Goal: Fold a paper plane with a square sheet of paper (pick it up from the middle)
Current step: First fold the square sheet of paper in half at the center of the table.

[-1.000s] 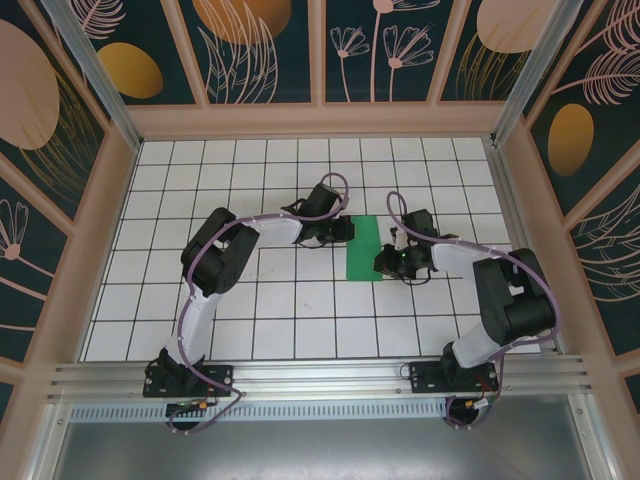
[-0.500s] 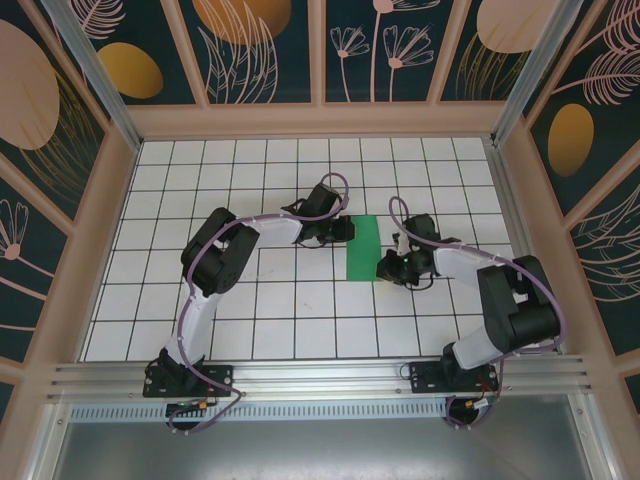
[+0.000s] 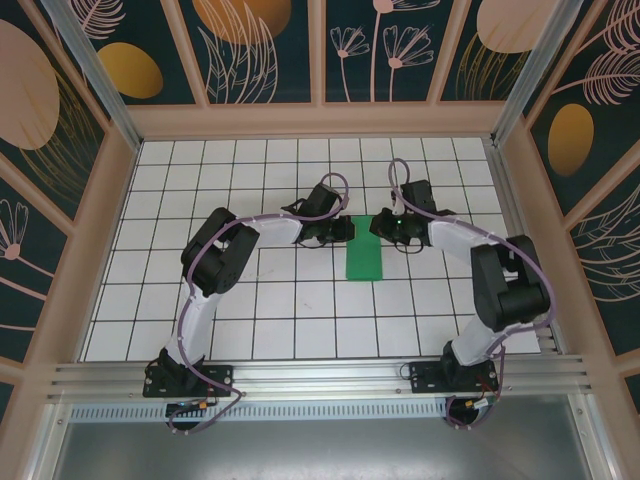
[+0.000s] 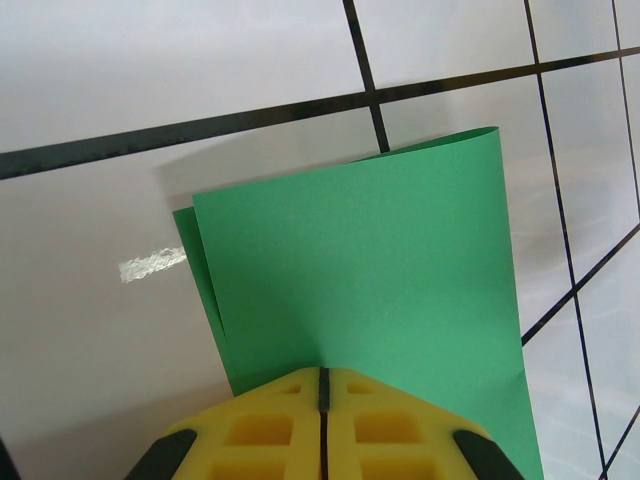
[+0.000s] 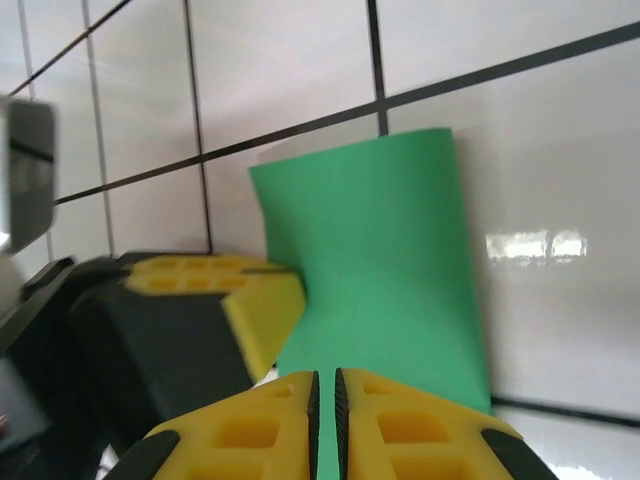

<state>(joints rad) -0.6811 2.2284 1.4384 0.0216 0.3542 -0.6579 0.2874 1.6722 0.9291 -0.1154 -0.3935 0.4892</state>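
The sheet, folded over into a narrow green strip of two layers, is laid flat on the desk near the middle, its long side running near to far. Its far left edge is clamped in the left end effector, whose yellow pads are seen pressed fully together over the paper. The far right corner lies below the right end effector; its pads are closed to a thin slit, with green seen in the slit, but the sheet is not pinched there. The two end effectors are set close together, facing each other across the strip's far end.
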